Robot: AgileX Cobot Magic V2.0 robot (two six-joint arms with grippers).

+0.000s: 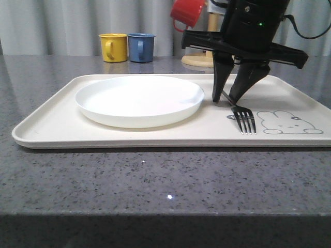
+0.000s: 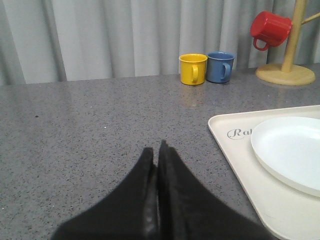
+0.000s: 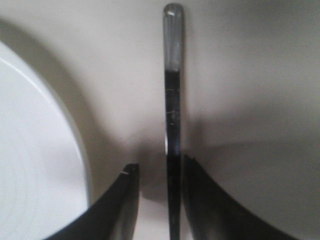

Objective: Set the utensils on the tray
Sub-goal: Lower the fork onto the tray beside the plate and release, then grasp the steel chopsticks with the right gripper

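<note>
A silver four-tined fork [image 1: 245, 120] lies flat on the cream tray [image 1: 51, 129], to the right of the white round plate [image 1: 139, 101] and beside the bunny drawing. My right gripper [image 1: 226, 99] stands open with its tips down on either side of the fork's handle [image 3: 172, 100]. In the right wrist view the handle runs between the fingers of the right gripper [image 3: 159, 167], close to one finger with a gap to the other. My left gripper [image 2: 156, 150] is shut on nothing, above the grey table left of the tray [image 2: 235, 150].
A yellow mug [image 1: 114, 47] and a blue mug [image 1: 141, 47] stand at the back of the table. A red mug [image 1: 187, 11] hangs on a wooden mug stand [image 1: 199, 59] behind the tray. Bare grey table lies in front of the tray.
</note>
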